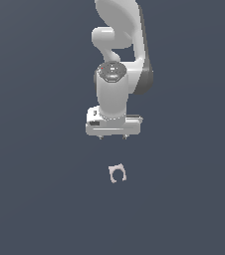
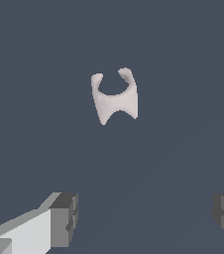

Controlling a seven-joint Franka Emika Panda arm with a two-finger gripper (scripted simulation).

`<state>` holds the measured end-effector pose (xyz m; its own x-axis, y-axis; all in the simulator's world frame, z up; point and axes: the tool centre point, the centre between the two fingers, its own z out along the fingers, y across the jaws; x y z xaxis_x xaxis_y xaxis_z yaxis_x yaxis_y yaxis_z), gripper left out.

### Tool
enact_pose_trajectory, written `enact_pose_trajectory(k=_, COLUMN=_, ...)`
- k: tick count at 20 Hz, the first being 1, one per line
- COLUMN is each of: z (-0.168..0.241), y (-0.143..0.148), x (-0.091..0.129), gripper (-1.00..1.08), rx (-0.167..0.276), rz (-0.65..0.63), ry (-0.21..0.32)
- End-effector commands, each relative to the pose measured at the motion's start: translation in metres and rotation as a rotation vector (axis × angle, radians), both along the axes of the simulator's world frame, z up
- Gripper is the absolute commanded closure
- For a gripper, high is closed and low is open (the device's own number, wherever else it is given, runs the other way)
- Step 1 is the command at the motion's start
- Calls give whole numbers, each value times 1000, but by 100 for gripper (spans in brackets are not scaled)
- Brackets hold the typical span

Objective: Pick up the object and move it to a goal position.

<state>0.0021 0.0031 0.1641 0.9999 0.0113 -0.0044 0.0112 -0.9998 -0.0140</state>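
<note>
The object (image 1: 117,174) is a tiny pale pinkish-white C-shaped piece lying on the dark grey floor (image 1: 35,199). In the exterior view it rests a short way in front of and below the white arm's hand. In the wrist view the object (image 2: 114,99) shows its two short prongs and a curved notch. My gripper (image 1: 113,135) hangs above the floor, behind the object, not touching it. The gripper (image 2: 146,218) is open, its two grey fingertips (image 2: 64,218) far apart with only bare floor between them.
The white Franka arm (image 1: 119,45) rises behind the hand at the middle of the exterior view. A uniform dark grey floor (image 2: 183,74) surrounds the object in both views.
</note>
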Motion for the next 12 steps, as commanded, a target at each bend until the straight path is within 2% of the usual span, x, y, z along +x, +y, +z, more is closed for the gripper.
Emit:
enact_pose_trajectory(k=1, z=0, y=0, x=0, gripper=-92, rx=0, rz=0, ry=0)
enact_pose_trajectory(k=4, z=1, y=7, x=-1, gripper=-92, rx=3, rz=4, ry=2)
enact_pose_trajectory(k=9, z=3, y=35, x=-4, gripper=-92, rx=16, rz=24, ry=9)
enact_pose_trajectory(k=12, z=2, y=38, x=-4, gripper=-92, rx=18, rz=27, ry=9)
